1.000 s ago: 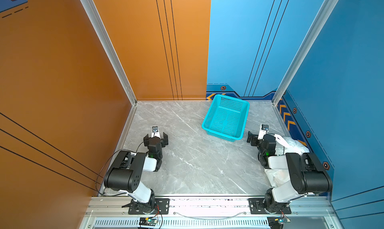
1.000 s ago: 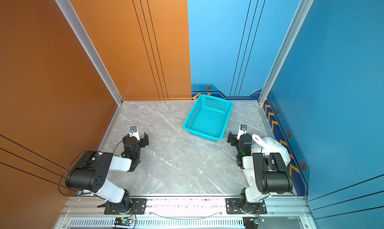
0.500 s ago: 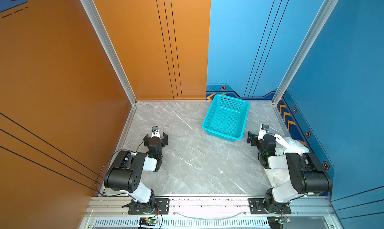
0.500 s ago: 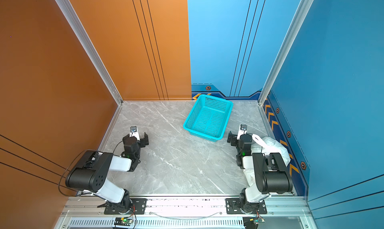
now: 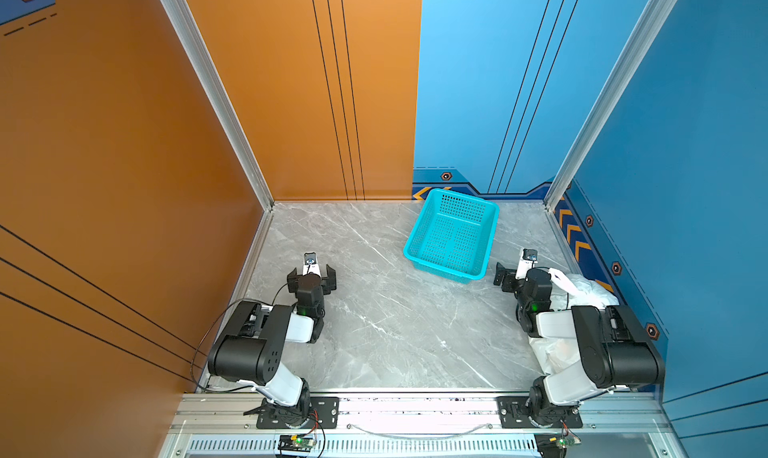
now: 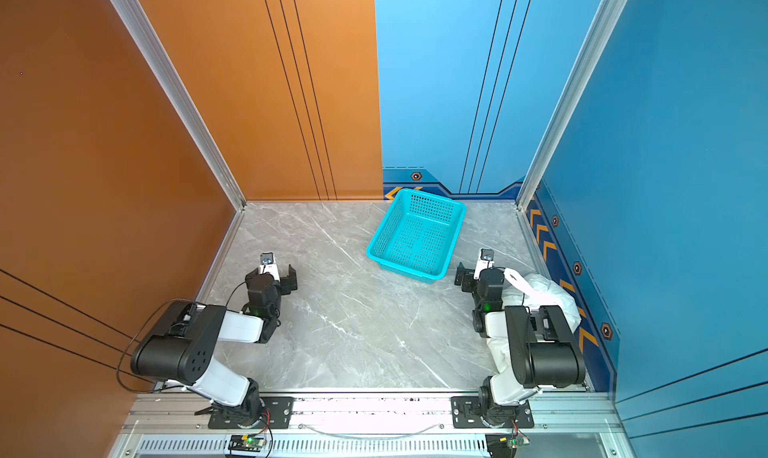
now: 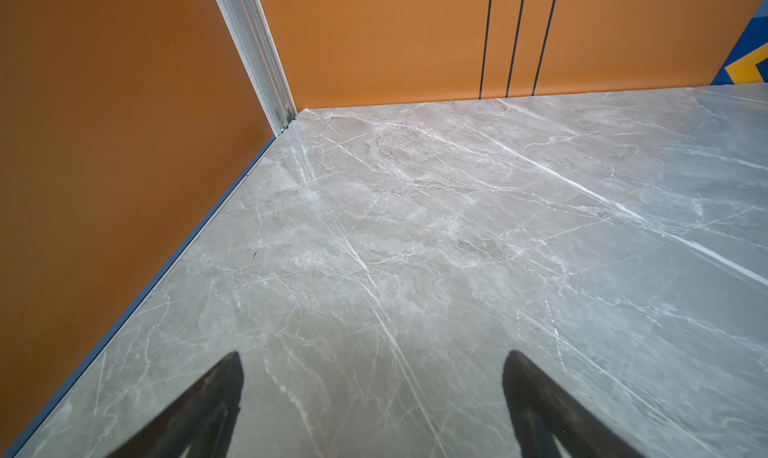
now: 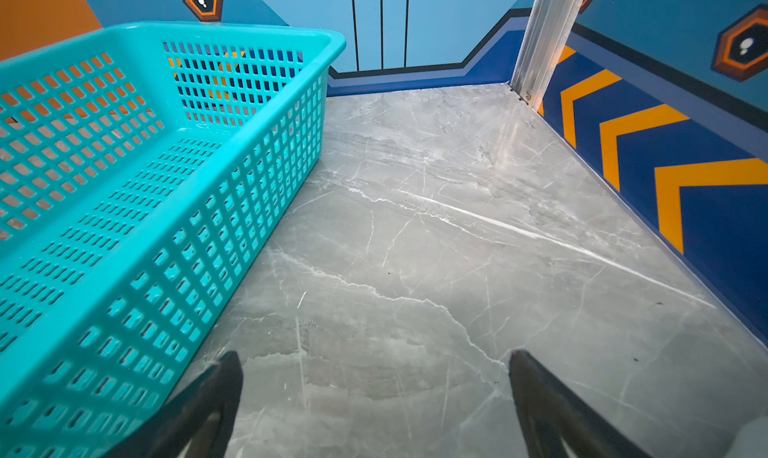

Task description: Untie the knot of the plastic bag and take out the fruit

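we see left tool (image 7: 372,353) and right tool (image 8: 375,353) both spread apart, holding nothing, plastic bag (image 5: 594,292) just right-behind right tool, half hidden under its arm (image 5: 598,344), teal basket (image 5: 453,236) close ahead-left

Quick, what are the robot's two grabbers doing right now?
Left gripper: jaws open, holding nothing.
Right gripper: jaws open, holding nothing, beside the teal basket.

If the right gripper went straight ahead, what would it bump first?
Probably nothing soon: bare table lies ahead of the right gripper, the teal basket just beside. Then the blue wall, likely.
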